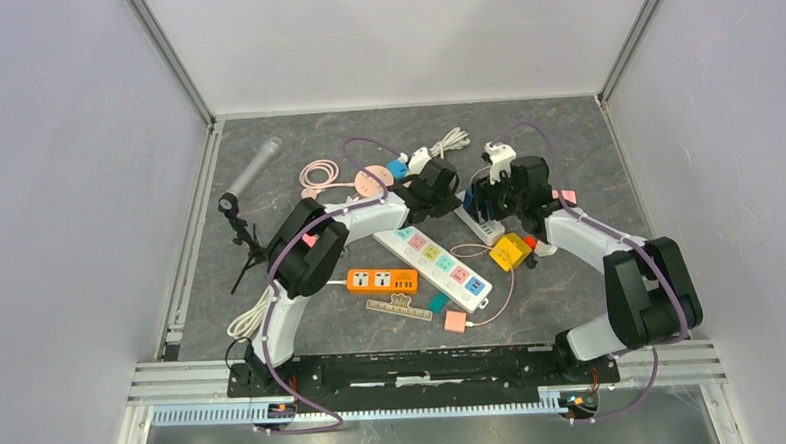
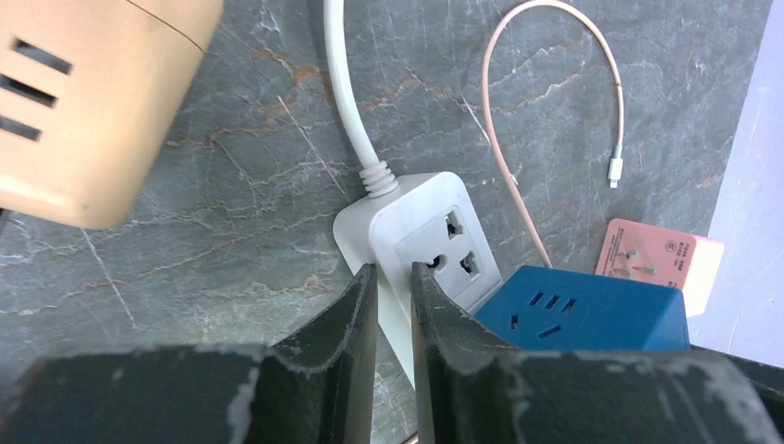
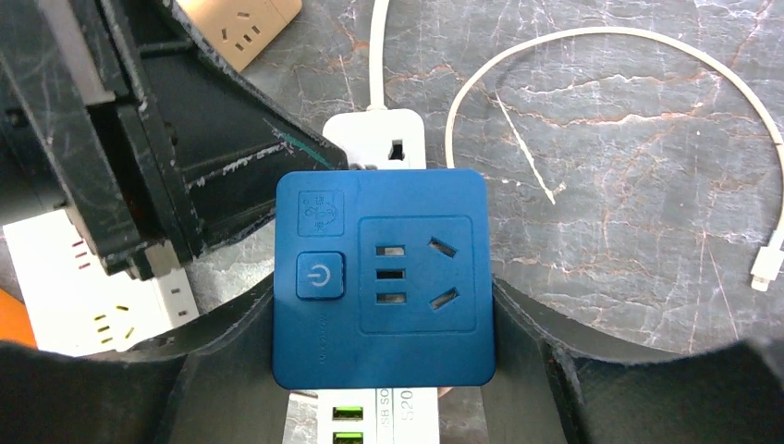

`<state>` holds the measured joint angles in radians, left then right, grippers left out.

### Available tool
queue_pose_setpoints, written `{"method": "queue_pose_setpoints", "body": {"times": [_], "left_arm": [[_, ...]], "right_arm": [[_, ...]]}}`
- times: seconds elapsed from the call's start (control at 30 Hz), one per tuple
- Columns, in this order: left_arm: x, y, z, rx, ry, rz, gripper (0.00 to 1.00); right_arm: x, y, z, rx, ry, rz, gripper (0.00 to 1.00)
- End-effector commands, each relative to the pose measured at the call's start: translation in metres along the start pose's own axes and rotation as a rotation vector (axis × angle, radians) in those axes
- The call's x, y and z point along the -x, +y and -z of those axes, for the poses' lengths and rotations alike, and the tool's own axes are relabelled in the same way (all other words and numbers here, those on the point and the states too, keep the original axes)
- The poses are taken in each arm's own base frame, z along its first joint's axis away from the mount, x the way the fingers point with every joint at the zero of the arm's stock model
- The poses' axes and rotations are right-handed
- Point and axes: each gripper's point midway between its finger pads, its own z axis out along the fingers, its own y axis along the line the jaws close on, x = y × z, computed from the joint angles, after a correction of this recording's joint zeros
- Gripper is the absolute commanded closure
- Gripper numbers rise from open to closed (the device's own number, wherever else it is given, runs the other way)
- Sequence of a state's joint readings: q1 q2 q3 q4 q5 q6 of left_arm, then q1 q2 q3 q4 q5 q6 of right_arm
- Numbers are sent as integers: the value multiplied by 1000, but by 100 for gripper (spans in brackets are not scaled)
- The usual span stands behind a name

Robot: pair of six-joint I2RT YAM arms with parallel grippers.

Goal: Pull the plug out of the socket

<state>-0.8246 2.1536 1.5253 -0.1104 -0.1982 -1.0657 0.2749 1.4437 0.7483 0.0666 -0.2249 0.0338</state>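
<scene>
Pinching the side wall of the white socket strip [image 2: 421, 231], the left claw [image 2: 393, 282] is nearly together, bracing it mid tabletop [image 1: 565, 134]. Blue cube plug [image 3: 379, 277] is pulled free, held just above that strip just right of it, socket face up. Right claw [image 3: 384, 301] is clamped on its two sides. Strip's long axis runs near-far, cord [image 2: 347, 92] leaving the far end. Pull looks done; next likely the left lets go and the right sets the plug down.

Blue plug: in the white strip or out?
Looks out: the blue plug is held clear above the white strip, no prongs showing; right gripper grips it.
</scene>
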Motion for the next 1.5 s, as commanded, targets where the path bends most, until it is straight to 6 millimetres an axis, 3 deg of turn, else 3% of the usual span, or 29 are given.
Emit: {"method": "queue_pose_setpoints", "body": {"times": [0.0,0.17,0.3,0.43,0.6,0.8,0.93,1.1,1.3,1.47], "left_arm": [[-19,21,-9,57,55,-34,75],[-19,20,-9,55,53,-33,75],[-19,20,-9,56,52,-33,75],[-18,21,-9,55,50,-36,75],[-16,16,-4,7,34,-35,71],[-13,5,4,-83,14,-49,62],[-18,-9,4,-157,49,-95,48],[-14,-24,12,-220,48,-150,30],[18,-42,44,-224,-21,-263,13],[42,-50,78,-207,-72,-375,7]], "right_arm": [[93,10,-7,39,-189,-20,100],[60,2,-32,27,51,-85,100],[58,5,-35,61,68,-52,100],[76,-4,-19,-12,-21,-27,100],[102,-34,15,-204,-158,-36,98],[104,-72,38,-366,-226,-132,86],[95,-85,28,-371,-187,-178,85],[69,-96,5,-337,-66,-237,79],[52,-95,-17,-256,-24,-268,69],[41,-93,-28,-221,20,-286,63]]}}
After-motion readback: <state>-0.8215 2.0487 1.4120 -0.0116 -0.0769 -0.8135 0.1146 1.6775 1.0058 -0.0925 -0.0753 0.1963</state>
